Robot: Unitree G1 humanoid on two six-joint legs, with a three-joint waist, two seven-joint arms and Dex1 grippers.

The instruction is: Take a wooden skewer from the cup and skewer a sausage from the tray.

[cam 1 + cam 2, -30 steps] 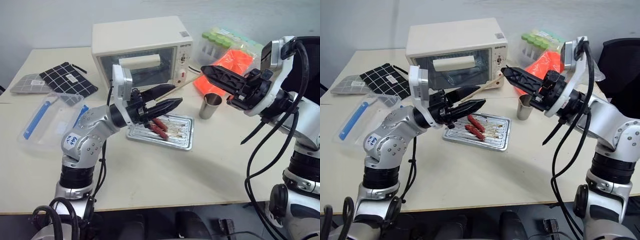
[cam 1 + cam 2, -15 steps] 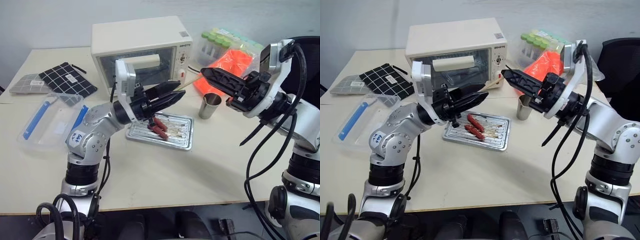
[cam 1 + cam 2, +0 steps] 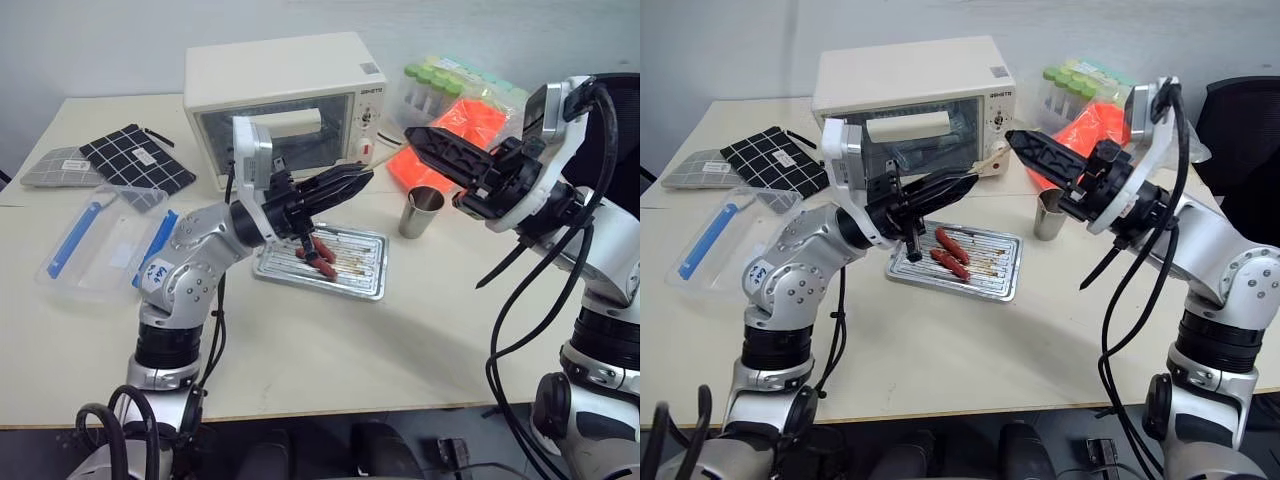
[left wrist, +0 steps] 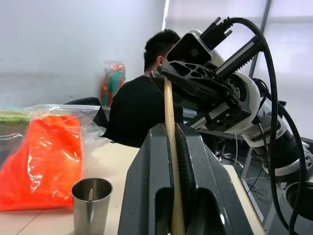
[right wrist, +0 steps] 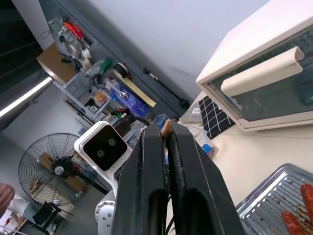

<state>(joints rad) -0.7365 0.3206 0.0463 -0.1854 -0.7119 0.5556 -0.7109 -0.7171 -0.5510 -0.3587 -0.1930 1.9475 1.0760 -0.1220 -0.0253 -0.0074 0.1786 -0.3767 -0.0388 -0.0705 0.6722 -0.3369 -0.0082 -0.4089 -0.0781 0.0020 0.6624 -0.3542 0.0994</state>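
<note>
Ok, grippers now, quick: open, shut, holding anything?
Left gripper: shut on the thin pale wooden skewer.
Right gripper: fingers close on the skewer's end; cannot tell if gripping.

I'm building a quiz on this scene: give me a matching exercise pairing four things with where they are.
Things:
1. wooden skewer
2. sausages
3. cup
4. toaster oven

Places:
A. upright on the table, to the right of the tray
B. lying on the tray
C. behind the tray, door shut
D. clamped in the left tool

Pairs: 1-D, 2-B, 3-A, 4-C
</note>
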